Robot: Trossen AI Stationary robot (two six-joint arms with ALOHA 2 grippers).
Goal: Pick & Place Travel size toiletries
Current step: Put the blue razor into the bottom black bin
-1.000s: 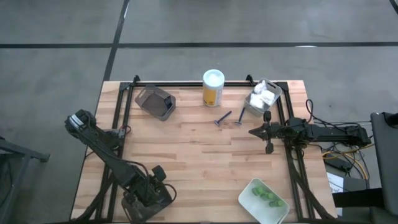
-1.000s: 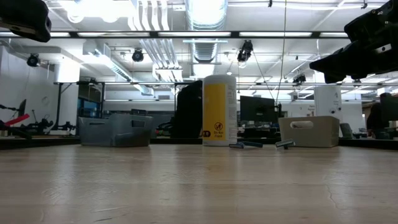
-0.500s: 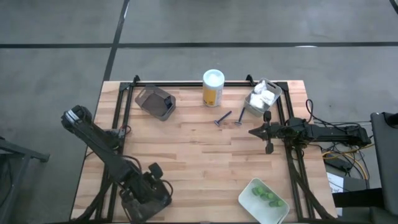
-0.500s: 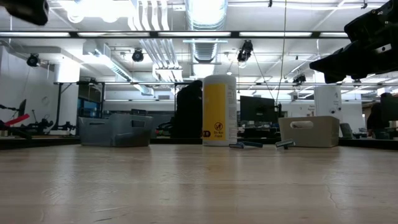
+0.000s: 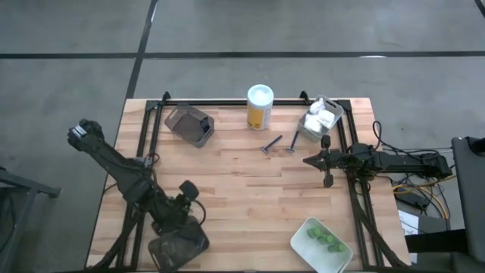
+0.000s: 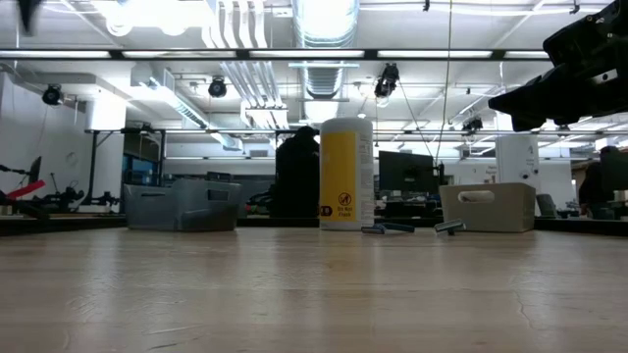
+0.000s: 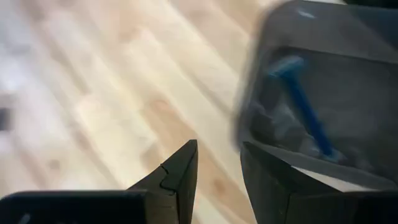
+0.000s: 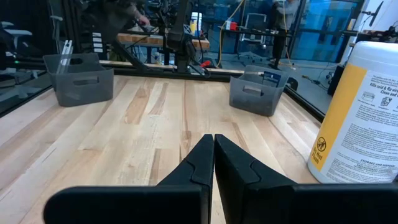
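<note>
Razors: you have two point(image 5: 271, 143) lying on the bench point(image 5: 242, 189) just beside the yellow bottle point(image 5: 259, 107), and a blue one point(image 7: 305, 106) inside the dark tray point(image 5: 179, 246). Your left end effector point(image 5: 184, 216) hangs above that tray, fingers parted, holding nothing. Your right end effector point(image 5: 326, 161) is closed, empty, well right of the bottle.

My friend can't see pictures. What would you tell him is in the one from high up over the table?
A pale wooden table seen from above, with two dark robot arms. The left gripper is above a dark tray at the near left corner; the right gripper waits, shut, at the right. A yellow white-capped bottle and two thin razors lie at the far edge.
</note>
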